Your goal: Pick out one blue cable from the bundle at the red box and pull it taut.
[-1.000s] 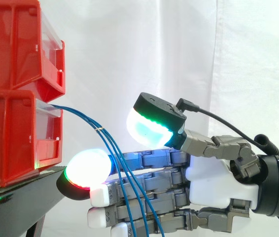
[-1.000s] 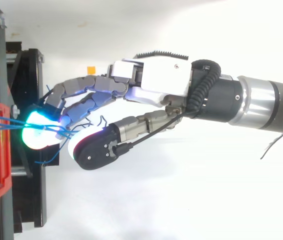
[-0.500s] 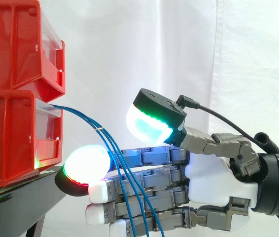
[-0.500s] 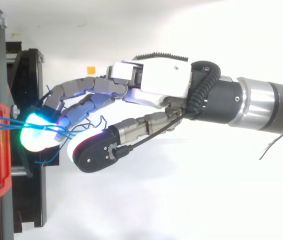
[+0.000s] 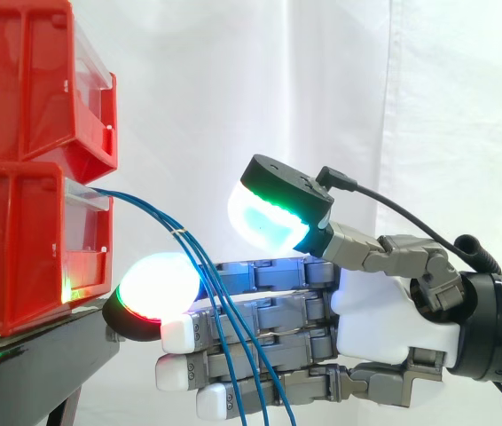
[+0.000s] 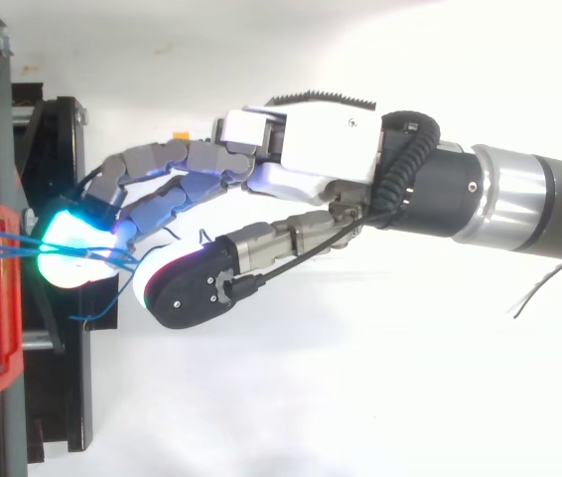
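Several thin blue cables (image 5: 192, 257) come out of the lower red box (image 5: 20, 248) and droop down to the right, bound by a small pale tie. My hand (image 5: 395, 312) reaches in from the right with its fingers held nearly straight towards the box. The cables hang across the near side of those fingers. One glowing fingertip (image 5: 155, 289) sits just left of the bundle, close to the box front. The thumb is raised well above the fingers, apart from the cables. In the top view the hand (image 6: 321, 159) stretches left and the cables (image 6: 8, 248) run from the box to its fingertips.
A second red box (image 5: 29, 80) is stacked on the lower one. Both stand on a black stand (image 5: 47, 351) at the left, whose edge lies just under the fingertips. A white curtain hangs behind, with open room to the right of the boxes.
The hand has risen slightly, so its lower fingers show higher in the side view. The cables hang as before.
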